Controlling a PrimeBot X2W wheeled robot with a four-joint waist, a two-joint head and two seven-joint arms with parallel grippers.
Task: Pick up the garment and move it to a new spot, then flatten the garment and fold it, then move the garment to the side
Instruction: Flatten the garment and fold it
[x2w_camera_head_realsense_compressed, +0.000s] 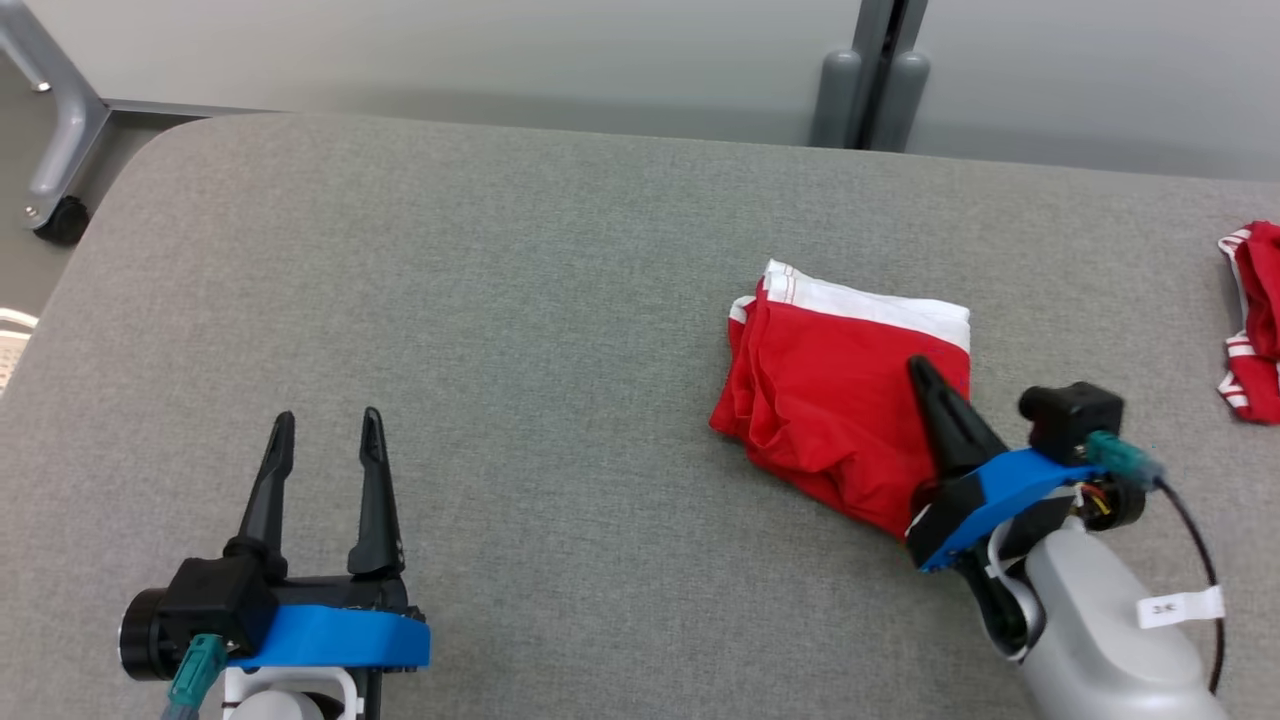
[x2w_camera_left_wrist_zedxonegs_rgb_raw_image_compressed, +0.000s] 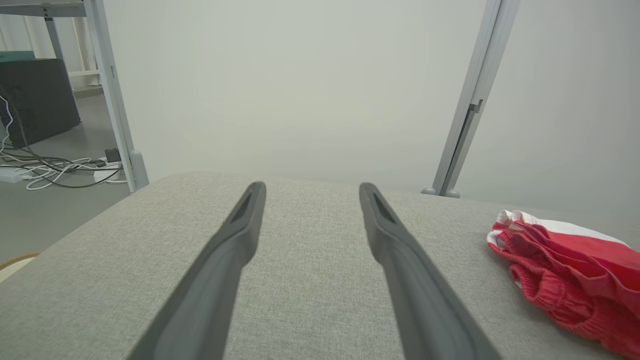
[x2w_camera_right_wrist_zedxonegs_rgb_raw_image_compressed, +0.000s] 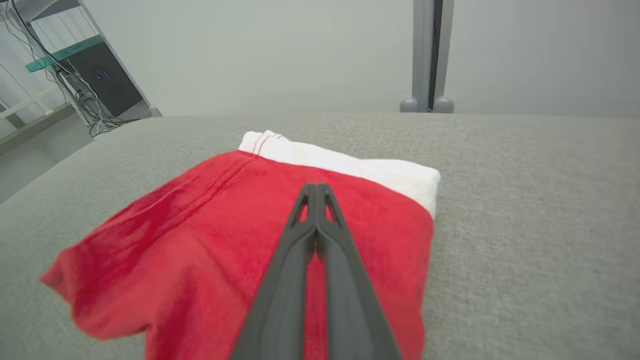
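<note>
While left hand (x2w_camera_head_realsense_compressed: 328, 415) idles wide — right hand (x2w_camera_right_wrist_zedxonegs_rgb_raw_image_compressed: 316, 186) pinched closed over folded garment (x2w_camera_head_realsense_compressed: 820, 380), seemingly gripping nothing.

By the look of it, this is a lab or test room. A grey fabric-covered worktop (x2w_camera_head_realsense_compressed: 500, 300) backs onto plain pale partition panels (x2w_camera_left_wrist_zedxonegs_rgb_raw_image_compressed: 300, 90) joined by metal posts (x2w_camera_left_wrist_zedxonegs_rgb_raw_image_compressed: 470, 105). At the left of the left wrist view, loose cables (x2w_camera_left_wrist_zedxonegs_rgb_raw_image_compressed: 50, 167) sprawl over bare floor (x2w_camera_left_wrist_zedxonegs_rgb_raw_image_compressed: 45, 215) by a dark equipment cabinet (x2w_camera_left_wrist_zedxonegs_rgb_raw_image_compressed: 35, 97). A castor-footed frame (x2w_camera_head_realsense_compressed: 68, 130) stands upper left in the head view.
</note>
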